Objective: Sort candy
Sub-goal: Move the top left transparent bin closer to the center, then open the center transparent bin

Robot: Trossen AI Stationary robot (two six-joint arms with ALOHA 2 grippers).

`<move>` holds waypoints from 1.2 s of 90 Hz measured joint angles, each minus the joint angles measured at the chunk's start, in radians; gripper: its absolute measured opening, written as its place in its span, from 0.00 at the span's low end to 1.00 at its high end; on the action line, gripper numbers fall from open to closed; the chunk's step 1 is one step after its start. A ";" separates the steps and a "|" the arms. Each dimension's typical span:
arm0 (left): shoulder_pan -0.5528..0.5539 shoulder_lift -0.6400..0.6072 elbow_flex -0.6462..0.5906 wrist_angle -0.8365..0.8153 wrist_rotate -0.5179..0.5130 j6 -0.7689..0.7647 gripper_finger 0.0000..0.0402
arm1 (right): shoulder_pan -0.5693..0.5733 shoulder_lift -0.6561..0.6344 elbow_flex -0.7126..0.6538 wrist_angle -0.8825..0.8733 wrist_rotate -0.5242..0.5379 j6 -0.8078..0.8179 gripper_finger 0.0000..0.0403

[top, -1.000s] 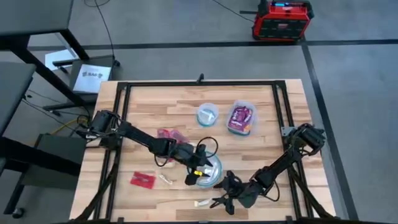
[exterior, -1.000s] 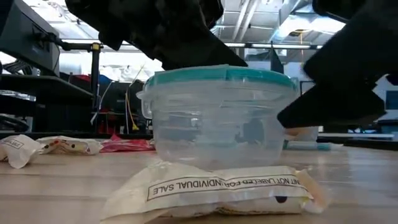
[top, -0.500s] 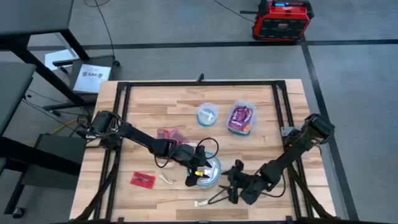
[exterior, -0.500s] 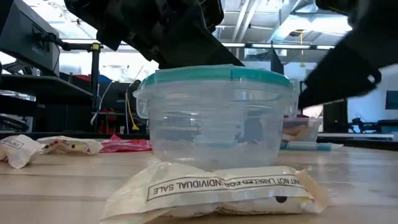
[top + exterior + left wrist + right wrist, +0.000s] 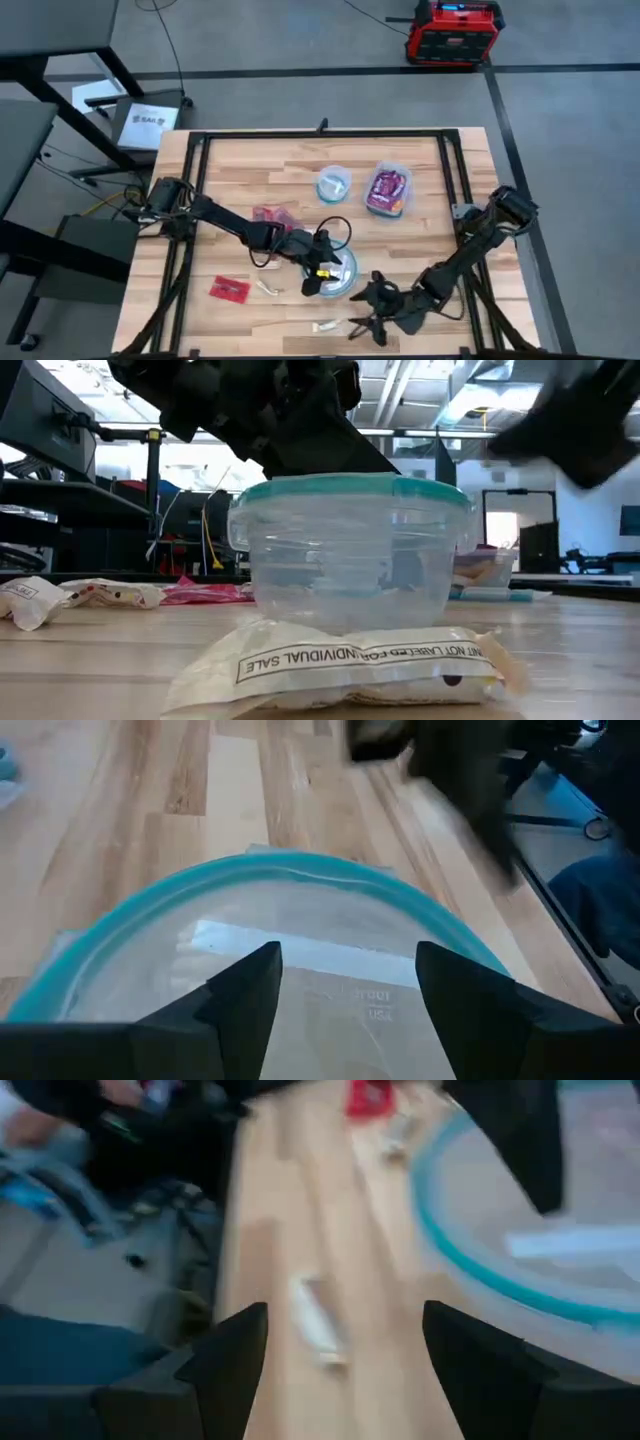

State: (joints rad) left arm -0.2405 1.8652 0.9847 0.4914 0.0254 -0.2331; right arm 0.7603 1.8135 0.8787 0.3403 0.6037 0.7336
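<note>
A clear round container (image 5: 338, 274) with a teal-rimmed lid (image 5: 300, 910) stands near the table's front. My left gripper (image 5: 345, 960) is open right over that lid (image 5: 350, 482). A cream candy stick (image 5: 327, 326) lies on the wood at the front edge, close in front of the container (image 5: 350, 660). My right gripper (image 5: 362, 318) hovers open above the table just right of the stick (image 5: 318, 1320). More candy lies to the left: a pale piece (image 5: 266, 288), a red packet (image 5: 229, 289) and red packets (image 5: 272, 216). My left gripper comes at the round container's lid (image 5: 330, 935) slanting down from the table's left. Its open fingers (image 5: 240, 1010) stand over the lid's near part. Whether they touch the lid, I cannot tell.
A second round container (image 5: 333, 185) and a rectangular container (image 5: 388, 190) holding purple and red candy stand toward the far side. A black frame (image 5: 320, 134) runs around the tabletop. Bare wood lies at the far left and at the right.
My right gripper has risen from beside the round container and has left the middle of the low view toward its upper right. The round container has shifted slightly sideways and back under my left gripper, which stays over its lid.
</note>
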 joint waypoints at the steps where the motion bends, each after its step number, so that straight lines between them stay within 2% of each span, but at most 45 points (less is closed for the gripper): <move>1: 0.000 0.000 0.001 0.000 0.000 0.000 0.55 | -0.003 0.003 0.000 0.000 0.000 0.001 0.63; 12: -0.004 0.000 0.016 -0.022 0.000 0.000 0.54 | -0.031 0.004 0.001 -0.018 0.000 -0.006 0.63; 36: -0.026 0.000 0.044 -0.083 -0.002 0.001 0.54 | -0.050 -0.033 0.000 -0.240 0.005 0.030 0.63; 54: -0.045 -0.002 0.050 -0.101 0.000 0.000 0.54 | -0.071 -0.034 0.000 -0.291 0.054 0.028 0.63; 69: -0.047 -0.002 0.050 -0.101 0.001 0.000 0.54 | -0.082 -0.042 0.000 -0.320 0.043 0.024 0.63; 79: -0.047 -0.002 0.050 -0.099 0.002 -0.001 0.54 | -0.066 -0.070 0.000 -0.331 -0.021 0.047 0.63; 87: -0.047 -0.002 0.050 -0.085 0.005 -0.018 0.54 | -0.026 -0.090 0.001 -0.282 -0.092 0.079 0.63; 94: -0.047 -0.002 0.059 -0.084 0.005 -0.023 0.54 | 0.018 -0.072 0.001 -0.193 -0.100 0.085 0.63; 108: -0.054 -0.002 0.082 -0.084 0.004 -0.007 0.54 | 0.057 0.051 0.001 0.009 0.010 0.081 0.63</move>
State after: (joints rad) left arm -0.2945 1.8633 1.0662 0.4070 0.0296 -0.2397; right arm 0.8174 1.8649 0.8795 0.3493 0.6140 0.8146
